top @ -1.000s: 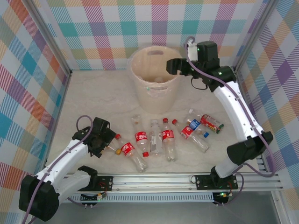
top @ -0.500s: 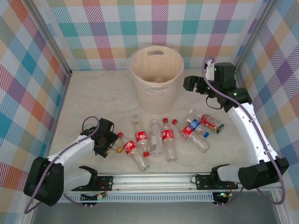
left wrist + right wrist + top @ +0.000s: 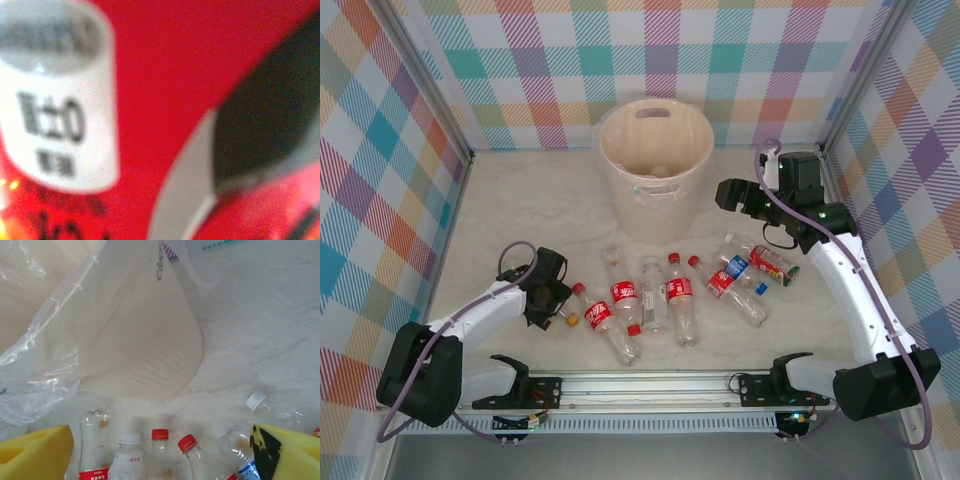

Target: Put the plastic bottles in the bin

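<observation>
Top external: bin [image 3: 653, 205] stands upright at far-ctr of the table [image 3: 520, 210], w/ the plastic bottles [image 3: 650, 295] lying loose on the tabletop just in front of it, in a rough row L to R. L gripper [image 3: 558, 298] is down low at the L end of that row, right against the cap end of the leftmost red-label bottle [image 3: 597, 318]; can't tell from above whether its jaws have hold of it or just flank it. Left wrist: v. blurred, lens pressed close to a red label [image 3: 165, 75] w/ a white patch of dark print, too smeared to tell the grip here either. R gripper [image 3: 728, 194] hangs just R of the bin, apart from its wall and pointing toward it, above and apart from the R-hand cluster incl. a blue-label bottle [image 3: 732, 270]. Right wrist: the yellow pads [image 3: 32, 450] sit at the bottom corners, spread wide w/ nothing btwn them, so released & empty. Ahead of them is the bin's cream wall w/ a clear liner [image 3: 40, 370] draped over the rim, & below it several bottles w/ red & white caps lying on the table.
</observation>
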Tool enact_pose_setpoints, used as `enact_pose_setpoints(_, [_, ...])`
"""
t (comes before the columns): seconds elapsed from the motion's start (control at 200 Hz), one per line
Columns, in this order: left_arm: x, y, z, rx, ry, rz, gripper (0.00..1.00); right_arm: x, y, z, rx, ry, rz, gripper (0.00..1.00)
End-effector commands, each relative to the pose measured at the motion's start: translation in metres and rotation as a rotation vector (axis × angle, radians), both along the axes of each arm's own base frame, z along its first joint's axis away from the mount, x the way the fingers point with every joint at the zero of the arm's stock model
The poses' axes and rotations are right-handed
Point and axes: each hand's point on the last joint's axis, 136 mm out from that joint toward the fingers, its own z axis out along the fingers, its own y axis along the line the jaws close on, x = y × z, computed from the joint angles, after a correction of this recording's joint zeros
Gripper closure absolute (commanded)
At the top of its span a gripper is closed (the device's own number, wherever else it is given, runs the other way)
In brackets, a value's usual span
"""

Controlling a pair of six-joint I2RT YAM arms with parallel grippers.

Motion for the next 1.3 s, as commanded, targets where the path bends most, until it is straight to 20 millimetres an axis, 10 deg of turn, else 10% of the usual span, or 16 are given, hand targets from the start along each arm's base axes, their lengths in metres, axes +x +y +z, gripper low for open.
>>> enact_pose_setpoints(0.0, [0.03, 0.005, 0.025, 0.07, -0.092, -0.041, 0.46, 0.0, -0.007, 0.005, 0.017, -0.033, -0.042, 0.05])
enact_pose_setpoints(0.46, [0.084, -0.001, 0.116, 0.209, -0.284, -0.274, 0.5, -0.007, -0.017, 0.032, -0.032, -0.149, -0.035, 0.01])
enact_pose_setpoints(0.86, [0.146, -0.065, 0.242, 0.137, -0.711, -0.532, 0.66, -0.002, 0.062, 0.096, 0.365, -0.12, 0.266, 0.0])
enact_pose_setpoints(1.295, [0.101, -0.134, 0.281, -0.152, -0.977, -0.873, 0.82, 0.0, 0.211, 0.105, 0.401, -0.064, 0.62, 0.01])
